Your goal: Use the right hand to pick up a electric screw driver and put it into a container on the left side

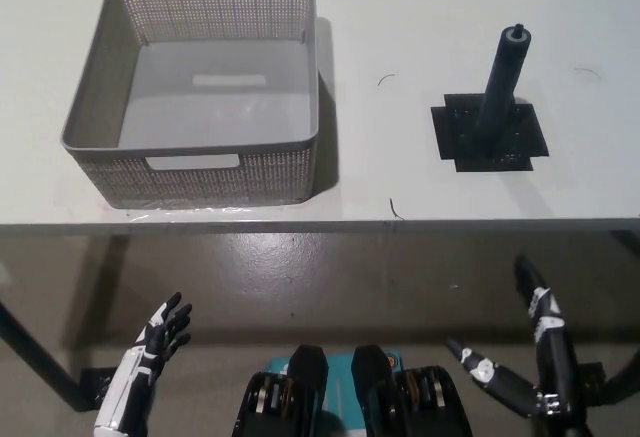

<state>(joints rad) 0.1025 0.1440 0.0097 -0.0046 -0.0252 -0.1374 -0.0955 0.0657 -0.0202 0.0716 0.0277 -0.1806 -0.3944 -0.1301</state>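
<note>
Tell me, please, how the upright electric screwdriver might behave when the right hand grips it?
The electric screwdriver stands tall and narrow on a black mat, so a sideways nudge would probably tip it. It looks rigid. Its round body might roll if it falls.

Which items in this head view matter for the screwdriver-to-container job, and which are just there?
Part of the job:
- electric screwdriver, upright on the table, right side
- grey basket, left side, nothing in it
- right hand, open, below the table edge

Not part of it:
- black square patch under the screwdriver
- left hand, open, resting at lower left
- white table
</note>
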